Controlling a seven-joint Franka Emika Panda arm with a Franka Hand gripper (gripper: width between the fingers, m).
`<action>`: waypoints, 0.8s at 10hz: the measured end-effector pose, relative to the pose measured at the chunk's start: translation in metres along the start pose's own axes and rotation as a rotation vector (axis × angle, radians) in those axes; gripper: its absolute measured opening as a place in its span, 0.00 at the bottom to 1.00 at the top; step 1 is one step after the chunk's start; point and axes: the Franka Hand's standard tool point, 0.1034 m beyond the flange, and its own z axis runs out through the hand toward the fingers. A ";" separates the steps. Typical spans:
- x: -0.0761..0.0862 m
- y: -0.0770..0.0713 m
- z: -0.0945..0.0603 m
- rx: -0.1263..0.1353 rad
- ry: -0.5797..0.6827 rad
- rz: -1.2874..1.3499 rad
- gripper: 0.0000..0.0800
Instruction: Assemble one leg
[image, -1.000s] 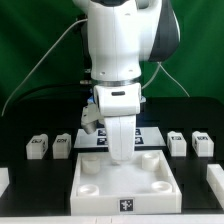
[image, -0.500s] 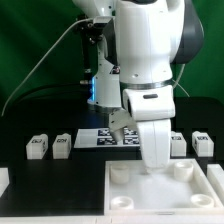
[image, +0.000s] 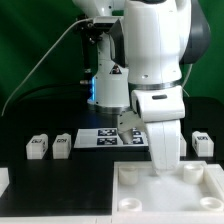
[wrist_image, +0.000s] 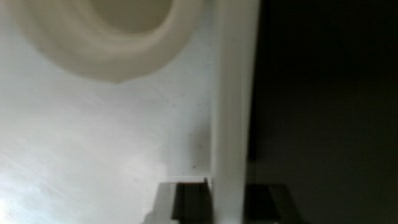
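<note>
My gripper (image: 164, 170) is down at the far rim of the wide white panel (image: 170, 197), at the front of the exterior view's right. In the wrist view the gripper (wrist_image: 228, 203) has one dark finger on each side of the panel's raised rim (wrist_image: 228, 120) and is shut on it. A round corner socket (wrist_image: 116, 30) shows close by. Two legs (image: 38, 148) (image: 63, 144), small white posts with tags, stand on the black table at the exterior view's left. Another leg (image: 203, 143) stands at the right, beside my arm.
The marker board (image: 100, 137) lies flat on the table behind the panel. A white block (image: 3, 180) sits at the left edge. My arm's base and cables stand at the back middle. The panel reaches the frame's right edge.
My gripper and the white panel have moved together toward the exterior view's right. The arm now covers one of the right-hand legs. The left legs have not moved.
</note>
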 end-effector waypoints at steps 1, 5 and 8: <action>0.000 0.000 0.000 0.000 0.000 0.003 0.08; -0.001 0.000 0.000 0.000 0.000 0.006 0.41; -0.002 0.000 0.000 0.000 0.000 0.007 0.79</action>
